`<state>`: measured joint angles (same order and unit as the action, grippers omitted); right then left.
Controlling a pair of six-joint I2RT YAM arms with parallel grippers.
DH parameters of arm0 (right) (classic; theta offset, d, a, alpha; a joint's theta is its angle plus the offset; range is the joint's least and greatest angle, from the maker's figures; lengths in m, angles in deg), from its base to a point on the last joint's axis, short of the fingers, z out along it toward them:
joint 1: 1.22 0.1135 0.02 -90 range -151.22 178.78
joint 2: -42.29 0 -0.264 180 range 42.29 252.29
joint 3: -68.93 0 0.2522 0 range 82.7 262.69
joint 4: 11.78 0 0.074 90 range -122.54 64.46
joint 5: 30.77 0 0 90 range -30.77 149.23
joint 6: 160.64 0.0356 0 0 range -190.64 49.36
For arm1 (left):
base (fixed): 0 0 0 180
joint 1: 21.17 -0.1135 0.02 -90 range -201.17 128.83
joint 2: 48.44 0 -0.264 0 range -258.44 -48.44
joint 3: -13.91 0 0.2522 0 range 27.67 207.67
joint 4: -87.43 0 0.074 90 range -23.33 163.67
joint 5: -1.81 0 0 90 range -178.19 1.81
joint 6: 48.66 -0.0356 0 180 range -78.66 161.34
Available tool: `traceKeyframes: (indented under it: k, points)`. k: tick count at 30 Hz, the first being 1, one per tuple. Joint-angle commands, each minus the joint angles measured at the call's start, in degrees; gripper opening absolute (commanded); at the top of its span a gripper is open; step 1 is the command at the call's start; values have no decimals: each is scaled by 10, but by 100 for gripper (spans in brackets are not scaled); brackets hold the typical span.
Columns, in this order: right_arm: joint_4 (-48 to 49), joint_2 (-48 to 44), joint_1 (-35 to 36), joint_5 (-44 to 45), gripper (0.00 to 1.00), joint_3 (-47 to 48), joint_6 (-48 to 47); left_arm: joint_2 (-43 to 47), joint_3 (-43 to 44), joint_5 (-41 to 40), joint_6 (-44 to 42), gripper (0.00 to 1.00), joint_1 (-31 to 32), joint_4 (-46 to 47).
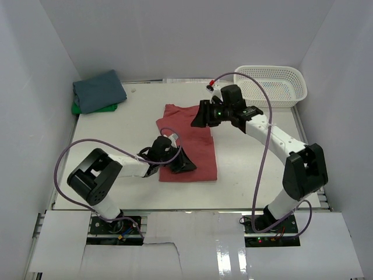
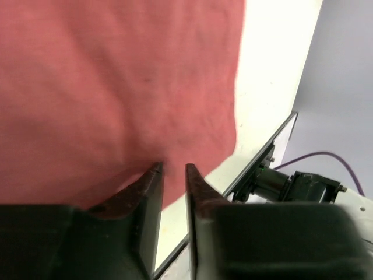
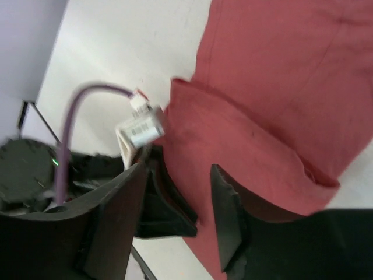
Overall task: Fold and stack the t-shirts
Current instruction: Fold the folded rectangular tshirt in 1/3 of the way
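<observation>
Over the coral-red t-shirt, the left gripper has its jaws narrowly apart and empty by the cloth's edge. The right gripper stands wider, also empty, above its far part. That shirt lies in the middle of the table; the slate-blue t-shirt sits atop the green t-shirt, far left.

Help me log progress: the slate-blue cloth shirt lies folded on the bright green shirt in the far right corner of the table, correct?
No. The slate-blue cloth shirt does lie folded on the bright green shirt, but in the far left corner of the table, as the top external view shows.
</observation>
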<state>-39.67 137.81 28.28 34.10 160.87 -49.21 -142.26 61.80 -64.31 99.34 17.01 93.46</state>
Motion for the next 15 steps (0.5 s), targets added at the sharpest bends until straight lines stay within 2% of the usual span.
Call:
traceKeyframes:
  k: [1, 3, 4, 5, 6, 8, 10, 11, 15]
  points:
    - [-49, -42, 2, 10, 58, -81, -11, 67, 47, -1, 4, 41, 4, -84]
    - [-57, -82, 0, -8, 64, -122, -8, 119, 78, -44, -12, 50, 4, -163]
    - [-58, -94, 0, -15, 71, -164, -3, 136, 93, -58, -24, 51, 3, -201]
    - [-59, -114, 0, -24, 73, -184, 0, 153, 116, -75, -39, 53, 0, -281]
    - [-60, -122, 0, -40, 74, -202, 2, 186, 123, -102, -45, 58, -4, -316]
    - [-67, -147, -1, -54, 86, -253, 9, 219, 126, -117, -56, 67, -18, -389]
    - [-64, -162, -6, -80, 98, -284, 7, 264, 119, -132, -62, 94, -28, -427]
    - [-66, -178, -8, -84, 98, -309, 9, 276, 114, -139, -68, 98, -35, -456]
    - [-63, -218, -32, -102, 98, -357, 25, 329, 61, -153, -81, 98, -63, -497]
